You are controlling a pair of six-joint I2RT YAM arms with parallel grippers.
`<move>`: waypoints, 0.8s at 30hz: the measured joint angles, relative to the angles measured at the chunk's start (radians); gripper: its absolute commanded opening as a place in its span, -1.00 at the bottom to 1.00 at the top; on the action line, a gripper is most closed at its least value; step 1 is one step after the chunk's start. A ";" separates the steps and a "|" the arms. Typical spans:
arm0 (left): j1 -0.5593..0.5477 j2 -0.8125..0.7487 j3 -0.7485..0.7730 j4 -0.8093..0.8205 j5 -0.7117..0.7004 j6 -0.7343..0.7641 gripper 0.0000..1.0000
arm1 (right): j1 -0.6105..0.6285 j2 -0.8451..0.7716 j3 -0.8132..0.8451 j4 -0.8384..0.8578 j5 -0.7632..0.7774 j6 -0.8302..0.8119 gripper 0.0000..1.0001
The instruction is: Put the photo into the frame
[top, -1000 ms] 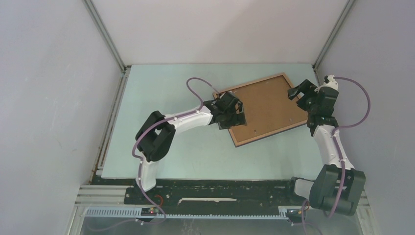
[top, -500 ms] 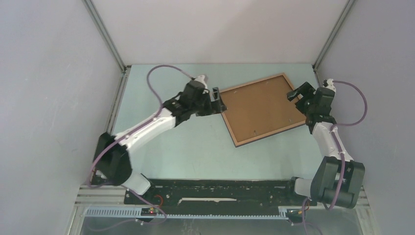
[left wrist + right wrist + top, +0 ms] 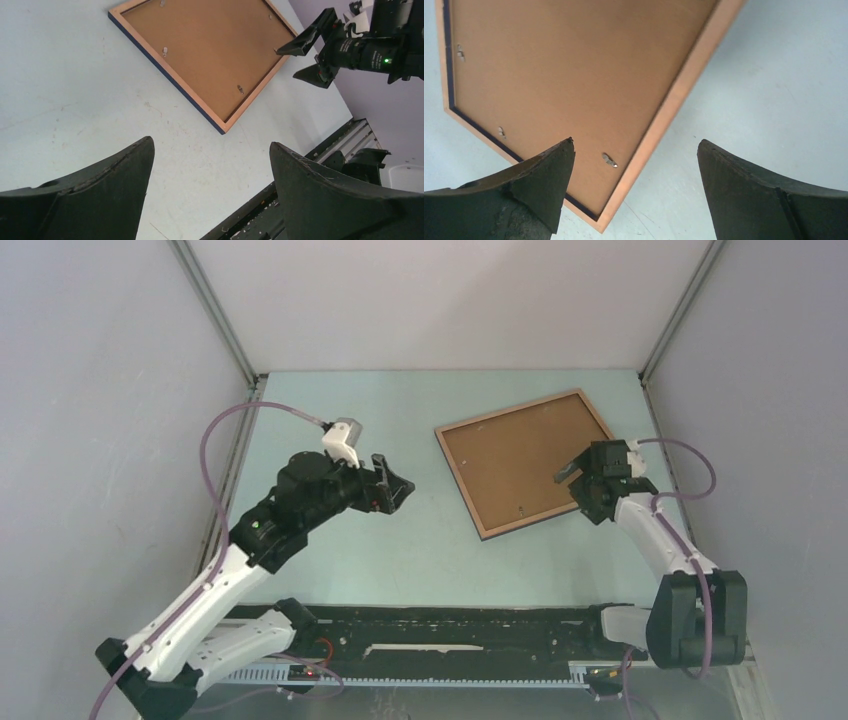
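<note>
The frame [image 3: 525, 460] lies flat, brown back board up, at the right back of the table. It also shows in the left wrist view [image 3: 200, 55] and the right wrist view [image 3: 574, 75], with small metal tabs [image 3: 609, 160] on the board. The photo is not in view. My left gripper [image 3: 395, 485] is open and empty, raised above the table left of the frame [image 3: 210, 145]. My right gripper [image 3: 568, 475] is open and empty, hovering over the frame's near right edge [image 3: 636, 142].
Grey walls close in the pale green table [image 3: 350, 550] on three sides. A black rail [image 3: 450, 620] with the arm bases runs along the near edge. The right gripper shows in the left wrist view [image 3: 305, 60].
My left gripper has pulled back from the frame's left edge, moving left and up. My right gripper has moved from the frame's far right edge down to its near right edge.
</note>
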 measured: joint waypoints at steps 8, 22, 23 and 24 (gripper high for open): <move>0.000 -0.058 -0.008 -0.064 -0.021 0.132 0.84 | 0.035 -0.074 -0.068 -0.073 0.069 0.156 0.67; 0.000 -0.148 -0.092 -0.076 -0.130 0.214 0.84 | 0.090 0.013 -0.077 -0.045 0.085 0.250 0.45; 0.000 -0.153 -0.092 -0.075 -0.135 0.214 0.84 | 0.093 0.027 -0.077 -0.040 0.085 0.252 0.43; 0.001 -0.159 -0.092 -0.075 -0.138 0.215 0.84 | 0.096 0.039 -0.077 -0.034 0.085 0.253 0.40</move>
